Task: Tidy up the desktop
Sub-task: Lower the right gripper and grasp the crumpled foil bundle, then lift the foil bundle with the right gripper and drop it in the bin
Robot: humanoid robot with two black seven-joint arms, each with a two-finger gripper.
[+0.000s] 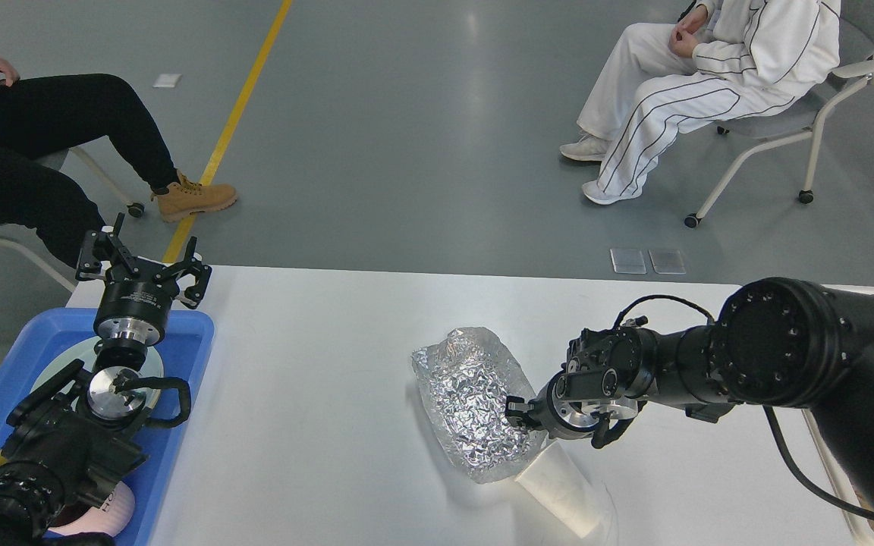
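Reaching for the foil on the surface

My right tool (514, 409) touches the crumpled foil's (475, 398) right edge; I cannot tell its opening. Best pinch a raised fold, clear of the paper cup (562, 489). My left tool (145, 262) hangs spread, empty, over the blue tray. No legible writing.

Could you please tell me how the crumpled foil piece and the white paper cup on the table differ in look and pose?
The foil piece is shiny, silver and wrinkled; the paper cup is matte, white and smooth. The foil is an irregular mound, while the cup is a plain cylinder lying on its side. The foil is the larger, and the right pincer is at its edge, not at the cup. Both rest on the desktop, touching.
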